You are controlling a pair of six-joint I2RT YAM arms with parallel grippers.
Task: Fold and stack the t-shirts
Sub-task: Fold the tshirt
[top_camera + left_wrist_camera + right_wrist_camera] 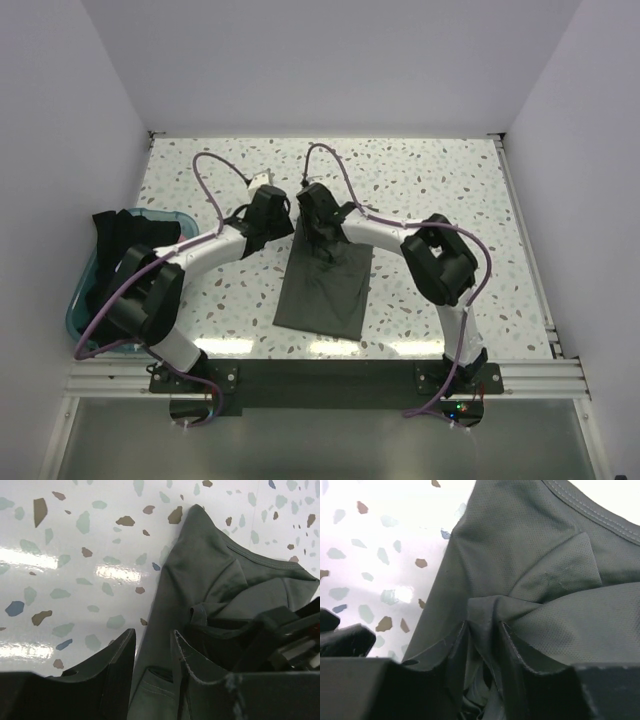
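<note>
Centre of the tabletop (450,190), and the olive t-shirt (325,290) lies there as a long narrow folded shape, its near end pointing at the arm bases. Both arms reach in over its far end, side by side.

Right pincer (483,627) is opening on the cloth: a raised ridge of the olive fabric is gathered between its two fingers, touching both, with creases fanning out from the pinch. The stitched neckline runs past just above.

Left pincer (153,635) sits low at the shirt's left edge, and it's released: fingers apart, one finger (117,670) over bare speckled tabletop, the other over the cloth, with a flat strip of olive fabric showing in the gap. Nothing squeezed there. The right arm's dark hardware crowds in just beside it, over the bunched part of the shirt.

Off to the left, a teal tub (75,310) sits at the tabletop's edge with a black t-shirt (125,235) draped over its far rim, well apart from the olive one.
</note>
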